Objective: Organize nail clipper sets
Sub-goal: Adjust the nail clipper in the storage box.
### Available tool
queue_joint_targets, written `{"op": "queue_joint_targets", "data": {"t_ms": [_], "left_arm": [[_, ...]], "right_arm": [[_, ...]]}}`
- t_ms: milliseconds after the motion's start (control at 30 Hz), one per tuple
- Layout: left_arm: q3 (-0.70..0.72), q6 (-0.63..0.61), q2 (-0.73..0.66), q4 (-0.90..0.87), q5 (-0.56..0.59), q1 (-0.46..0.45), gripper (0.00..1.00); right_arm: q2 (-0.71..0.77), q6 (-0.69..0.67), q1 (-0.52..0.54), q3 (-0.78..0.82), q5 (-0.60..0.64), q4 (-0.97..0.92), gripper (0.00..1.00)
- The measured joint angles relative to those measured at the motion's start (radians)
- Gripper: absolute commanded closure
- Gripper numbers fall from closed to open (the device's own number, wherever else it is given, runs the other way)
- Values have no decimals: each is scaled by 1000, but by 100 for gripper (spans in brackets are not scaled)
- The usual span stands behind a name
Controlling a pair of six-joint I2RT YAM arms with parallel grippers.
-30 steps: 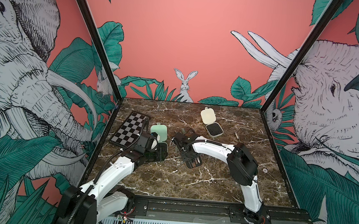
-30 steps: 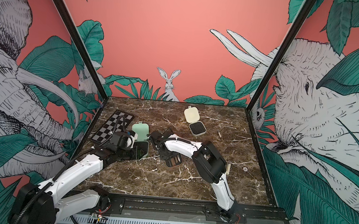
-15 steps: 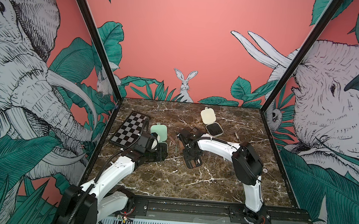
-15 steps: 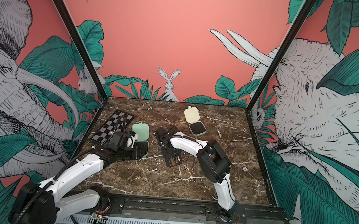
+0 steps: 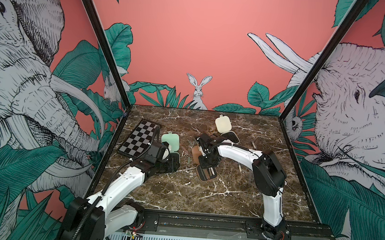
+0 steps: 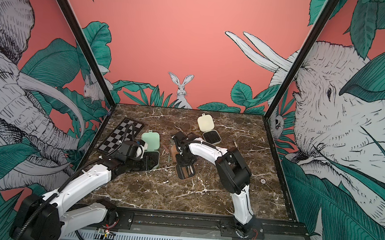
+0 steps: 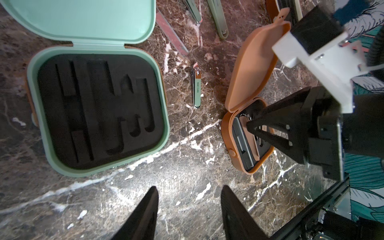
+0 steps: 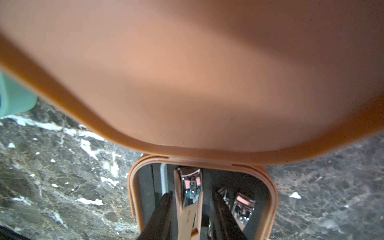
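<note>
Presently: left claw point(image 7: 189, 187) wide; right claw point(image 8: 191, 193) parted astride brown clipper point(image 8: 188, 216), lettering illegible.

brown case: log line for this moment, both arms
left gripper open, empty, over table | right gripper open, astride brown clipper in brown case | lid up

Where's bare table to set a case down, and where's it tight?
Bare: the front strip of the table, nearer the robot than the mint case and brown case. Also the back strip between checkerboard and cream case. Crowded: the gap between mint and brown cases, where loose tools lie.
</note>
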State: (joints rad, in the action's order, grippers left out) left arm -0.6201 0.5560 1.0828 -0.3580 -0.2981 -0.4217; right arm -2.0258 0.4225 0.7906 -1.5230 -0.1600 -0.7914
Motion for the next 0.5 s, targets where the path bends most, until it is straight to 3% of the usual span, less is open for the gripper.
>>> {"op": "queue_joint_targets", "data": {"t_ms": [500], "left_arm": [[-4,10,3,-7,3,0,49]], "right_arm": [[-16,-23,-23,0,-27,3,68]]}}
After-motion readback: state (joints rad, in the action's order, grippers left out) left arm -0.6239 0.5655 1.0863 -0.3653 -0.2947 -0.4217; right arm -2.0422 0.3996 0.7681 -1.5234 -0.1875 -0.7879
